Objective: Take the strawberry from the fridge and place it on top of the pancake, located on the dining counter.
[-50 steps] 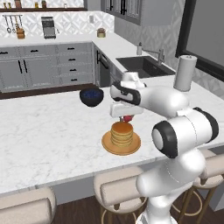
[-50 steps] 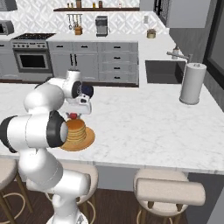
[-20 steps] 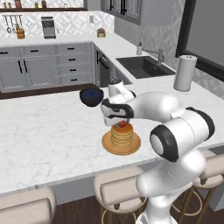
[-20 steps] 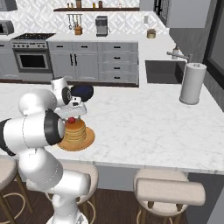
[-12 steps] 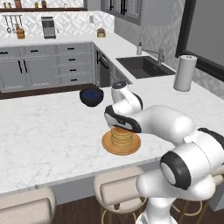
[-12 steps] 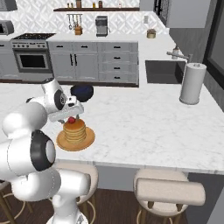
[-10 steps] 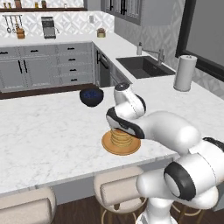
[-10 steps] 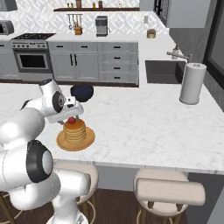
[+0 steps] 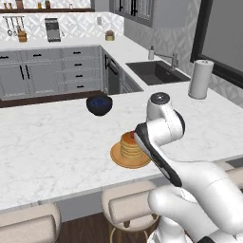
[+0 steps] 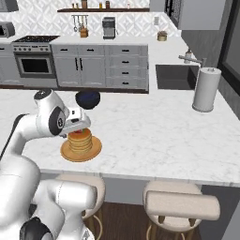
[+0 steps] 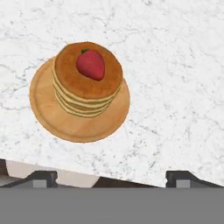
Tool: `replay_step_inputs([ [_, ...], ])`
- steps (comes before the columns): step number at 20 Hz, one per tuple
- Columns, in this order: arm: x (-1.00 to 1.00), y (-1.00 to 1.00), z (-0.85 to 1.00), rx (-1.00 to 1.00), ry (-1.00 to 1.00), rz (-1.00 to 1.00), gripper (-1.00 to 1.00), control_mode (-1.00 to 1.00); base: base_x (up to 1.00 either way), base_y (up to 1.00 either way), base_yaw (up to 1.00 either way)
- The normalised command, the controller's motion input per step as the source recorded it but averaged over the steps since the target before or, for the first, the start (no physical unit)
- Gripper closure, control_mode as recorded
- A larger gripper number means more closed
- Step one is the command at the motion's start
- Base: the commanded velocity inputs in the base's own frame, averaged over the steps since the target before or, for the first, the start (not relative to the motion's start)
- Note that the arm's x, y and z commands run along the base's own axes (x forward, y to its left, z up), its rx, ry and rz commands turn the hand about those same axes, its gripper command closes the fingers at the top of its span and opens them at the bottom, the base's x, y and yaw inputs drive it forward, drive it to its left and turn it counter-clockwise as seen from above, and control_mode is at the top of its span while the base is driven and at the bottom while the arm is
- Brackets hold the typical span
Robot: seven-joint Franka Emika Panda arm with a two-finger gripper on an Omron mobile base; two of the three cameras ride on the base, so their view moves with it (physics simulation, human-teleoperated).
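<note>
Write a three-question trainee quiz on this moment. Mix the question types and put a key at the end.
1. True or false: the strawberry lies on top of the pancake.
2. What stands under the pancake stack? A) a round tan plate B) a dark blue bowl C) the bare counter
3. Fill in: the gripper fingers are spread apart and hold ____.

Key: 1 true. 2 A. 3 nothing.

Dining counter [image 9: 52, 142]: pancake [image 9: 129, 144] stack on tan plate [image 9: 119, 158], near edge; dark blue bowl [image 9: 99, 105] farther back; paper towel roll [image 9: 200, 79] far right.
</note>
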Motion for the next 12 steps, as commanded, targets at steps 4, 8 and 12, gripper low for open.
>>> replay_step_inputs([
  [4,-0.64,-0.50,0.92,0.14,-0.11,0.00,-1.00,-1.00,0.00,0.00,0.00],
  [8,-0.49,-0.38,0.93,0.11,-0.14,0.00,-1.00,-1.00,0.00,0.00,0.00],
  [12,-0.59,-0.37,0.78,0.10,-0.17,0.00,-1.00,-1.00,0.00,0.00,0.00],
])
